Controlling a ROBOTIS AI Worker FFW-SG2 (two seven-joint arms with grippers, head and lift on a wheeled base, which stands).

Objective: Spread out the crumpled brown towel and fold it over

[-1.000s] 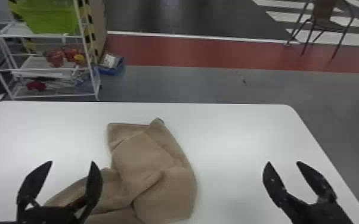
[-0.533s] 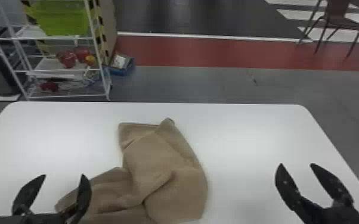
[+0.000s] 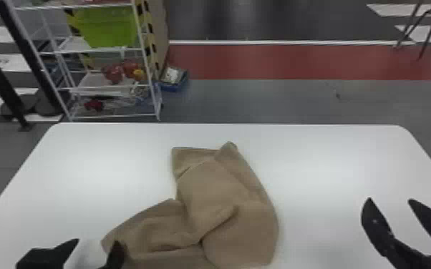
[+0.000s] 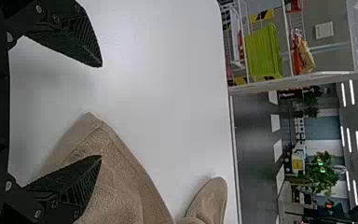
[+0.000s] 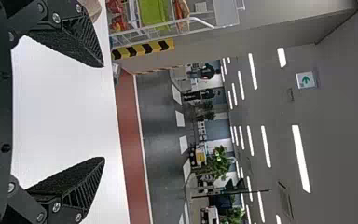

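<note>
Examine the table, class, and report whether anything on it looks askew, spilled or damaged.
The brown towel looks out of order: it lies crumpled on the white table, with uneven folds and one part stretching toward the robot's left, rather than flat and square. No spill or damage can be seen.

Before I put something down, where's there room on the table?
The table is bare between the towel and right gripper, and left of the towel, beyond the left gripper. It's crowded where that gripper meets the towel's edge.
</note>
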